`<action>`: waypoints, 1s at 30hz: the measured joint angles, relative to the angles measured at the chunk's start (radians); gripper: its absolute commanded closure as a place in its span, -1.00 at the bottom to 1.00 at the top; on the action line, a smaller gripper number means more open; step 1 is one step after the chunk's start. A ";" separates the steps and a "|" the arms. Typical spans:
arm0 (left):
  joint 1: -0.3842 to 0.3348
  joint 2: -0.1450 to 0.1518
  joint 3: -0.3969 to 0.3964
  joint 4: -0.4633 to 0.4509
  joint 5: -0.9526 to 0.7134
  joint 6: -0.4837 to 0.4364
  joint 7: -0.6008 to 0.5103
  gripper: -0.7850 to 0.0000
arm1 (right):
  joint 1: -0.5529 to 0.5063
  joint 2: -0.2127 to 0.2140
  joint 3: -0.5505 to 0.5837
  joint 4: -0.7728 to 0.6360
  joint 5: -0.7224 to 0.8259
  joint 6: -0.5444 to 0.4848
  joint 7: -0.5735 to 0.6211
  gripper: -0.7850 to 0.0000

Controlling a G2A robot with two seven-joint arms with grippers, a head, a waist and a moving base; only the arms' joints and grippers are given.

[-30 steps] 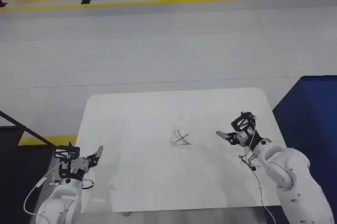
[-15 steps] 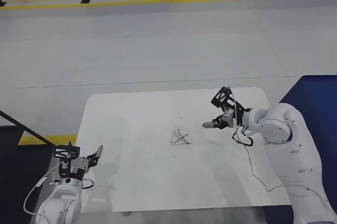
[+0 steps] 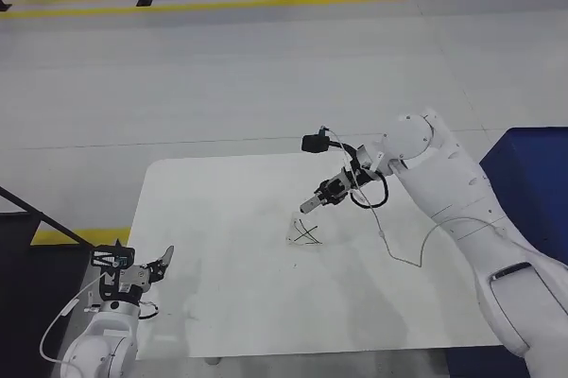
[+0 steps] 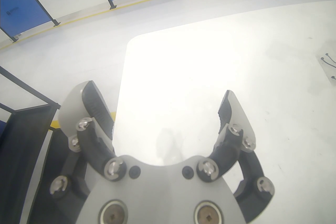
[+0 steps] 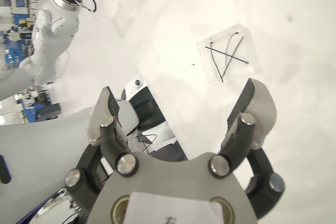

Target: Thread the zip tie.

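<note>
While the black zip ties (image 3: 305, 231) lie crossed and untouched in their clear tray (image 5: 246, 46) at mid-frame, the right gripper (image 3: 309, 204) has arrived just above and to the right of them.

Within the last second the right arm swung in from the right edge of the table (image 3: 217, 283). Its jaws stand wide apart and hold nothing. The left gripper (image 3: 161, 259), at lower left, has not moved and is likewise spread wide and empty. A first pick-up appears imminent; threading has not begun.
</note>
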 measured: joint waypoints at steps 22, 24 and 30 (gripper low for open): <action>0.000 0.000 0.000 0.000 0.000 0.000 0.000 -1.00 | 0.126 -0.135 -0.349 0.225 0.278 0.157 0.000 -0.90; 0.000 0.000 0.000 0.000 0.000 0.000 0.000 -1.00 | 0.136 -0.160 -0.393 0.277 0.303 0.142 0.000 0.18; 0.000 0.000 0.000 0.000 0.000 0.000 0.000 -1.00 | 0.159 -0.238 -0.509 0.421 0.321 0.156 0.000 0.53</action>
